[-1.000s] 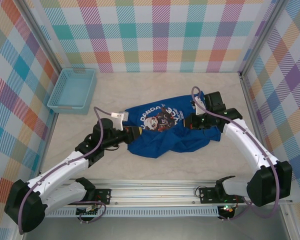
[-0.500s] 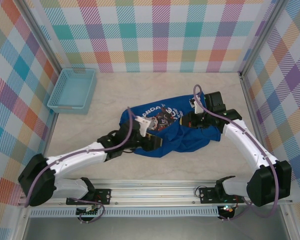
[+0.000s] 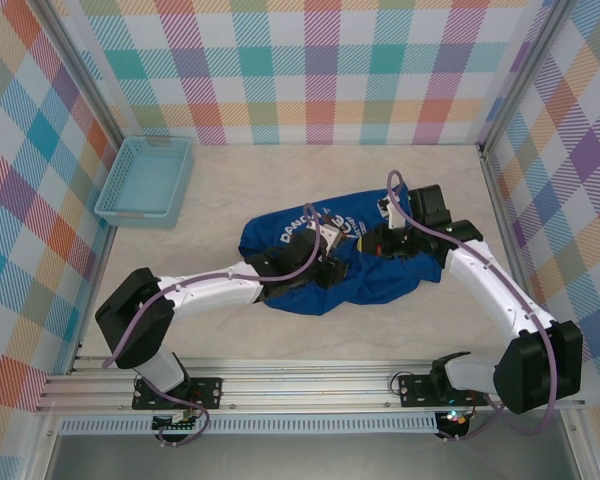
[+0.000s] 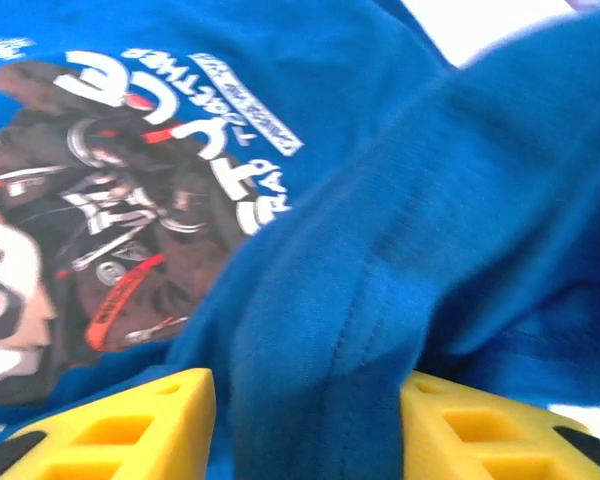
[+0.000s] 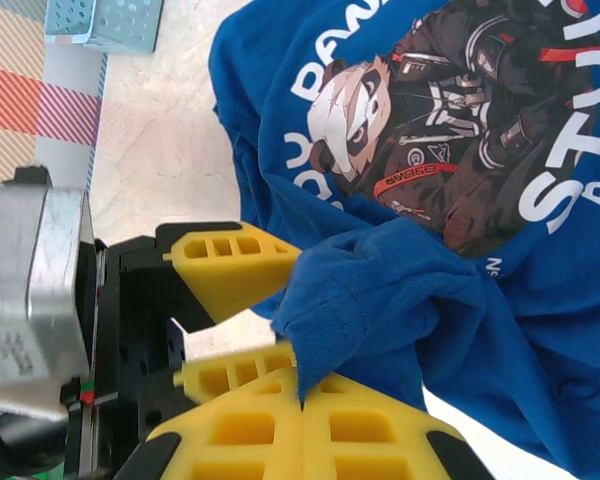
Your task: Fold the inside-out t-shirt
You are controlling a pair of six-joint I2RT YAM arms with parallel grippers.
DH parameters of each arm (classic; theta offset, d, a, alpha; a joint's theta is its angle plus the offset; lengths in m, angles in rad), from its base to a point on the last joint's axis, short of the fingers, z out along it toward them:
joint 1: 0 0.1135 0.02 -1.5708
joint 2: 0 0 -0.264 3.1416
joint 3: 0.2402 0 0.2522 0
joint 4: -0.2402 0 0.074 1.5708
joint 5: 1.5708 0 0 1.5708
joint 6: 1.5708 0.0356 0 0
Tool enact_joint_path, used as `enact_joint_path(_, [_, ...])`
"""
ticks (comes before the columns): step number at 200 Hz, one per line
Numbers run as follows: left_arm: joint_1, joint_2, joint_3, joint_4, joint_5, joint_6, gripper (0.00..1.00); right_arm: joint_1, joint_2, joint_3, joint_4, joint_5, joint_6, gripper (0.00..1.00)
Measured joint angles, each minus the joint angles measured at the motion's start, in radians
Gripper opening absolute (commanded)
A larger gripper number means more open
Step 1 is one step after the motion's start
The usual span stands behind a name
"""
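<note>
The only writing stands on the print (image 5: 450,130) of the inside-out t-shirt (image 5: 540,330). In the right wrist view, large white capitals curve past the panda's head and read roughly "PAN", cut off by the frame; at the right edge are "STU" and, below it, "RA". A small red tag on the dark figure and a line of tiny white letters under it are too small to read. From above, the white arc looks like "DANC". The left wrist view shows the lettering upside down and blurred.
</note>
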Motion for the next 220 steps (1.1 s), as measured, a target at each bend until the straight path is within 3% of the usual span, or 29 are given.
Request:
enact_joint_path(44, [0.031, 0.0, 0.0, -0.047, -0.119, -0.014, 0.18, 0.0, -0.021, 0.0, -0.003, 0.018, -0.003, 0.0])
enact_joint_path(78, [0.085, 0.0, 0.0, -0.082, -0.119, -0.006, 0.0, 0.0, -0.036, -0.005, 0.003, 0.018, -0.004, 0.0])
enact_joint_path(96, [0.116, 0.0, 0.0, -0.088, -0.09, 0.0, 0.0, 0.001, -0.052, -0.012, 0.001, 0.025, -0.011, 0.0])
enact_joint_path(128, [0.162, -0.062, -0.023, -0.094, 0.055, -0.016, 0.0, 0.003, -0.06, -0.012, -0.007, 0.095, -0.034, 0.0])
enact_joint_path(179, [0.248, -0.343, -0.153, -0.056, 0.362, -0.145, 0.0, 0.016, -0.079, -0.035, -0.007, 0.206, -0.067, 0.0])
enact_joint_path(220, [0.29, -0.409, -0.207, -0.056, 0.519, -0.19, 0.0, 0.025, -0.137, -0.058, 0.008, 0.276, -0.079, 0.0])
